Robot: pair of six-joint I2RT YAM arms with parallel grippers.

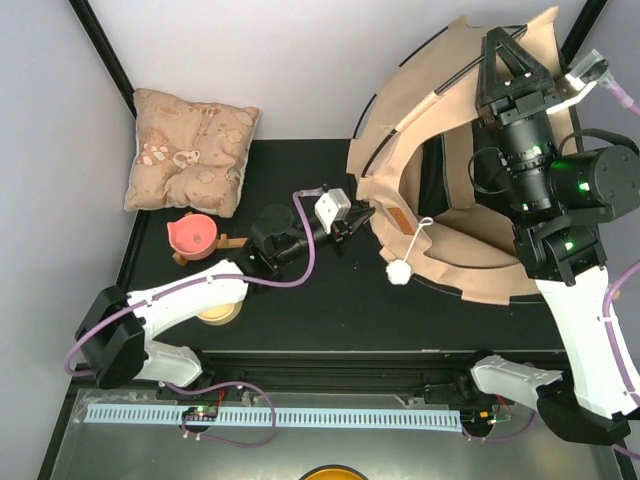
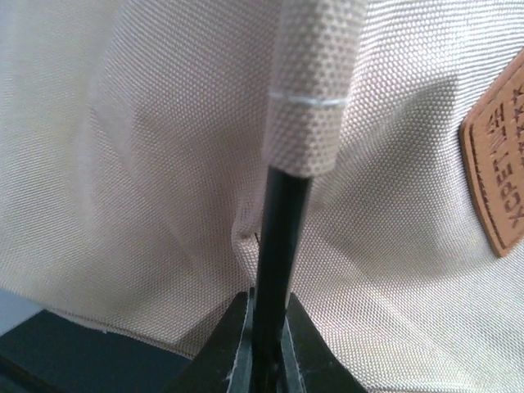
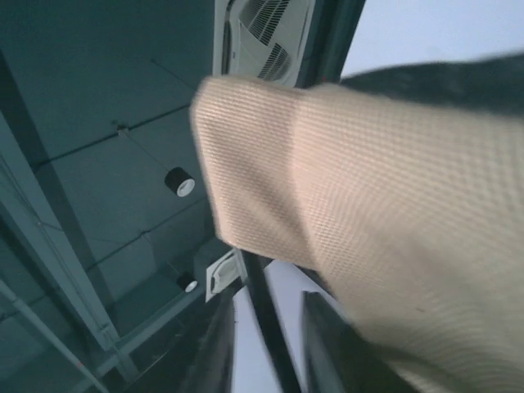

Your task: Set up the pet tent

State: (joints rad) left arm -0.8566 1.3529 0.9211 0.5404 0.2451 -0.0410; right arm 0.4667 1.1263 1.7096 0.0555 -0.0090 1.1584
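Two pincers meet the pet tent [image 1: 395, 140], which arches at the upper right of the table [image 1: 300, 300]. The left pincer [image 1: 350, 228], at the tent's left edge, is clenched on a black pole [image 2: 278, 246] running straight up into a tan sleeve. The right pincer [image 3: 266, 360] is at the top, jaws parted around a pole.

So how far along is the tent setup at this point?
Done: a black pole is threaded in its canvas sleeve, and the pet tent is partly arched. In hand: the left claw clamps that pole's end; the right claw straddles another pole up high. Left: it's lopsided, not standing; the cushion lies outside.
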